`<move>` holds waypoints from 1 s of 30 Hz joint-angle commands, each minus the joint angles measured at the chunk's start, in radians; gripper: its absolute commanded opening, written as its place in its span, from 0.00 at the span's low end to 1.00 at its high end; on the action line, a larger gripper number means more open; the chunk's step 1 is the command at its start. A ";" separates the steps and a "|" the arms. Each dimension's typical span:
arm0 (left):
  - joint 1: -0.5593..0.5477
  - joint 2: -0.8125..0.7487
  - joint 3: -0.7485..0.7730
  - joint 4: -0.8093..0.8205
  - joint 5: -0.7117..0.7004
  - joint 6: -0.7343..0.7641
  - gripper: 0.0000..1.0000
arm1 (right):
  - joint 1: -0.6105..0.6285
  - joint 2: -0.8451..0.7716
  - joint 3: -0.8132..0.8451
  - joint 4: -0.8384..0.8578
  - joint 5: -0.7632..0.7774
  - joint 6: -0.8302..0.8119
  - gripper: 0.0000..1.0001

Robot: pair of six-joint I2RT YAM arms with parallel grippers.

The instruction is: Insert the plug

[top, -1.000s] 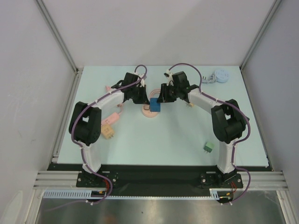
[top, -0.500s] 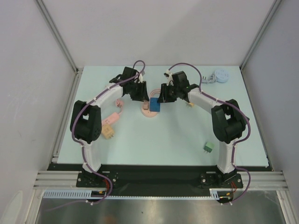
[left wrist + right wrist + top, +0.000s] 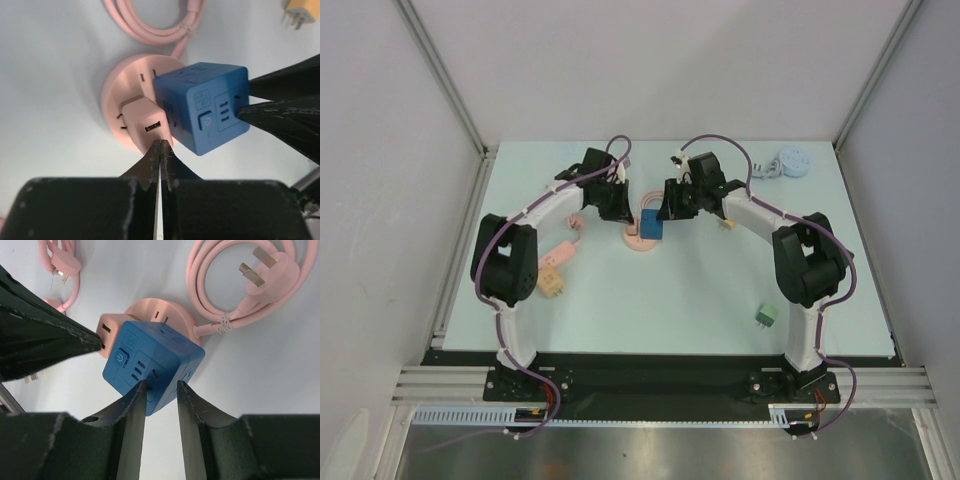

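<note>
My left gripper (image 3: 160, 146) is clenched tight, finger against finger with nothing between them; its tip touches the near edge of the small pink plug block with a slot in its face (image 3: 143, 118); that plug sits on the round pink plastic socket base (image 3: 122, 82), right up against the side of the blue plastic cube adapter (image 3: 200, 107); I cannot tell whether its pins are fully home. My right gripper (image 3: 160, 387) is partly closed and grasping the cube by its near lower corner, one finger on either side; the cube stands on the same pink base. The base lies on the pale blue table (image 3: 670, 300), roughly midway between my two arms and well out from their mounts. A coiled pink cable (image 3: 220, 295) runs off from the base and lies just beside it; its pink three-pin plug (image 3: 274, 265) lies flat on the table, apart from the socket. Near my left arm lies a yellow adapter (image 3: 552, 283); near my right, a small green adapter (image 3: 766, 316).
</note>
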 commanded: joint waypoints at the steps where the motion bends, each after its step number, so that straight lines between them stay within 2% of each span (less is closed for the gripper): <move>1: -0.009 0.039 -0.049 0.034 -0.007 0.004 0.00 | 0.005 -0.008 0.046 0.004 0.003 -0.013 0.36; 6: -0.010 0.044 -0.051 0.036 -0.024 0.007 0.00 | 0.003 -0.009 0.061 -0.007 0.005 -0.014 0.36; 10: -0.009 0.010 0.006 0.005 -0.039 0.019 0.02 | 0.009 -0.006 0.078 -0.020 0.009 -0.013 0.36; 17: -0.004 -0.016 0.141 -0.113 -0.125 0.035 0.14 | 0.015 -0.034 0.112 -0.057 0.035 -0.008 0.37; 19: -0.003 -0.016 0.150 -0.117 -0.104 0.041 0.19 | 0.015 -0.046 0.121 -0.069 0.046 -0.008 0.39; 21: -0.003 -0.033 0.141 -0.117 -0.076 0.045 0.27 | 0.011 -0.064 0.127 -0.085 0.058 -0.011 0.40; 24: -0.003 -0.103 0.115 -0.116 -0.077 0.056 0.35 | -0.009 -0.101 0.136 -0.146 0.093 -0.011 0.48; 25: -0.004 -0.130 0.109 -0.117 -0.082 0.061 0.39 | -0.015 -0.115 0.136 -0.163 0.110 -0.001 0.57; 26: -0.003 -0.163 0.090 -0.114 -0.088 0.065 0.49 | -0.024 -0.133 0.132 -0.180 0.126 0.004 0.62; 27: -0.004 -0.197 0.079 -0.114 -0.100 0.067 0.53 | -0.040 -0.172 0.124 -0.194 0.164 0.013 0.66; 28: -0.004 -0.275 0.066 -0.110 -0.101 0.067 0.59 | -0.047 -0.199 0.103 -0.215 0.190 0.019 0.76; 29: -0.009 -0.315 0.029 -0.096 -0.088 0.087 0.76 | -0.058 -0.222 0.089 -0.223 0.218 0.031 0.91; 30: -0.012 -0.352 0.007 -0.093 -0.087 0.096 0.99 | -0.067 -0.244 0.075 -0.232 0.288 0.042 0.99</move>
